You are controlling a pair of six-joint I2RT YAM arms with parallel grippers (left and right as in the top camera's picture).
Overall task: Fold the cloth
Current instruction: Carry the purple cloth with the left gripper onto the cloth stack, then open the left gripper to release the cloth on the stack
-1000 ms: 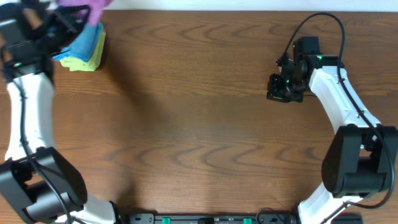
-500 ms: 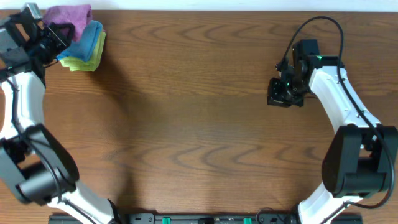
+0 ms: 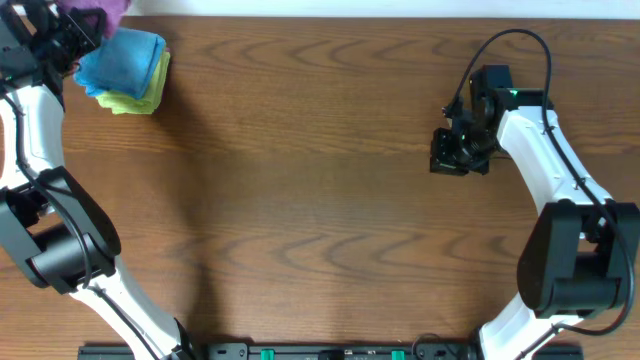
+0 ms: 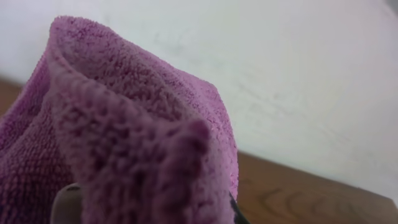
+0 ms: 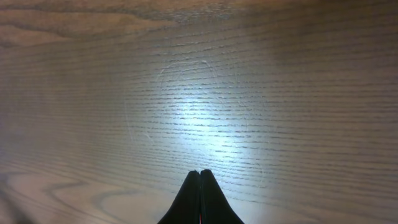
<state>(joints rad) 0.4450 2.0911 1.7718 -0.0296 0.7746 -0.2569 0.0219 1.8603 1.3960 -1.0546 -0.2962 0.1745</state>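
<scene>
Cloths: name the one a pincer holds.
The soft purple microfibre cloth, in the left pincer; the bright blue folded cloth lies on the yellow-green folded cloth.

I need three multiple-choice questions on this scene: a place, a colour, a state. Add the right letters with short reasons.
1. Where is the purple cloth?
A. far left corner, in the left gripper
B. middle
C. front edge
2. Which colour is the cloth lying on the yellow-green cloth?
A. red
B. blue
C. white
3. The right gripper is
A. wide open
B. gripping cloth
C. shut, empty
1 A: overhead shows it there. 2 B: the blue cloth covers it. 3 C: fingertips meet over bare table.
</scene>
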